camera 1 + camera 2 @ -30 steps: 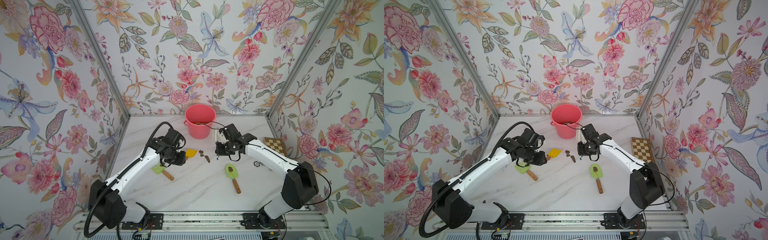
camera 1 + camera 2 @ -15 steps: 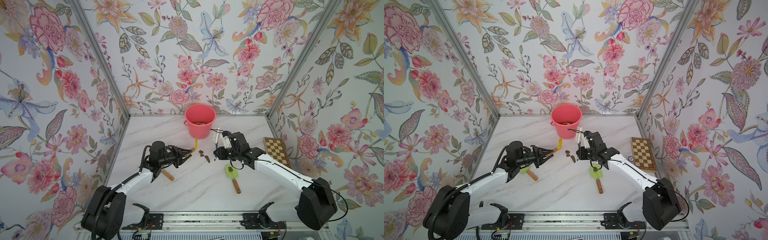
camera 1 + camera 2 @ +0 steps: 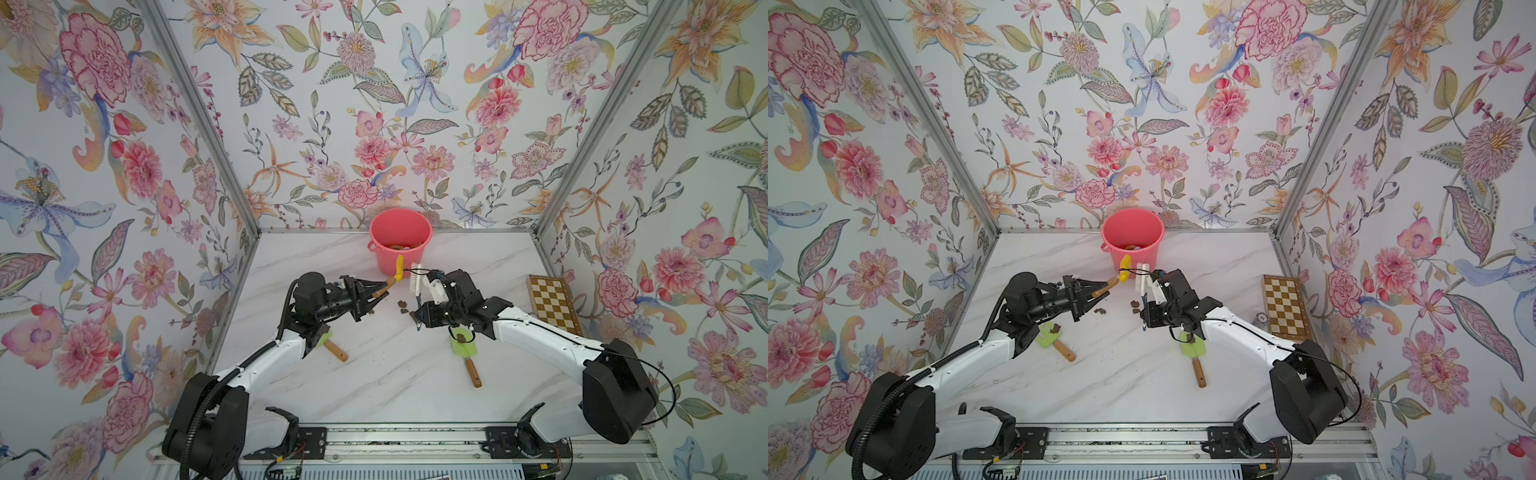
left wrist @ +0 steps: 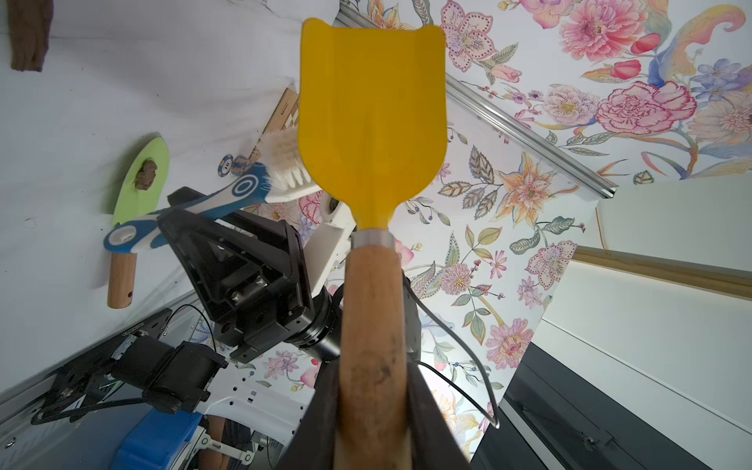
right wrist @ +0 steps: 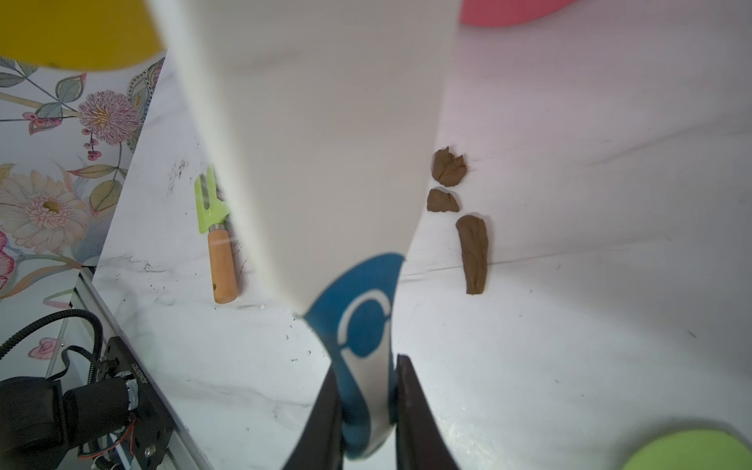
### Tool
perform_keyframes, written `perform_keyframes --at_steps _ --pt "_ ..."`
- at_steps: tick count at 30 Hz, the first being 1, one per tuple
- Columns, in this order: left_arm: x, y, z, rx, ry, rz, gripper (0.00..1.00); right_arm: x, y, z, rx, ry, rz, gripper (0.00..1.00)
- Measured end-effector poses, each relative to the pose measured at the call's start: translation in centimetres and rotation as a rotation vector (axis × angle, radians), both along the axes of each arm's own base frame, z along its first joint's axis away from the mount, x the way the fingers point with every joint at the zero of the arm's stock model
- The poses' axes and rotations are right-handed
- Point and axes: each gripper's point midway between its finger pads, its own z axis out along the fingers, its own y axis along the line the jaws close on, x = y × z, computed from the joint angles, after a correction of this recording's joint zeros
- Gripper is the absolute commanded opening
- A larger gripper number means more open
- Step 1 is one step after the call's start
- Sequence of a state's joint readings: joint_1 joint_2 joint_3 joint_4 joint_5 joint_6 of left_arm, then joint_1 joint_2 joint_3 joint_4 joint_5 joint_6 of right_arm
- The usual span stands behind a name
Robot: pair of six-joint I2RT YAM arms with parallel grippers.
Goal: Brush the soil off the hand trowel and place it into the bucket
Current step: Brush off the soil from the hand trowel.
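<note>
The left claw (image 3: 380, 291) is closed narrowly on the wooden handle of the yellow trowel (image 4: 372, 122), whose blade is raised clear of the tabletop (image 3: 395, 386) beyond the claw's tips. The right claw (image 3: 420, 316) is clamped on the blue-and-white handle of a brush (image 3: 415, 278), which is held upright above that claw with its bristles turned toward the yellow blade. The two are just beside each other (whether they touch cannot be told). The bucket (image 3: 384, 264) stands just past the blade, farther out than both claws. Lumps of soil (image 5: 472, 252) lie on the tabletop between the two claws, below the held tools. A green trowel (image 3: 463, 347) with a brown lump on it lies behind the right claw, under its arm. A green fork (image 3: 1047, 336) lies behind the left claw.
</note>
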State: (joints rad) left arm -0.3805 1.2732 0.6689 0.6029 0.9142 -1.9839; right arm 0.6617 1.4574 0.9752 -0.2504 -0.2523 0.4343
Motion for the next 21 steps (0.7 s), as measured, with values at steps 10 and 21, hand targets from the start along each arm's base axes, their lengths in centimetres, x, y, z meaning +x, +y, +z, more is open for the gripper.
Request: perform_keyframes --at_steps 10,21 --pt "-0.3 -0.4 0.7 0.001 0.001 -0.031 0.0 1.2 2.3 0.9 -0.003 -0.03 0.05 0.0" --pt "-1.4 -0.9 3.3 0.012 -0.059 -0.087 0.0 4.6 0.8 -5.0 -0.081 0.08 0.016 0.0"
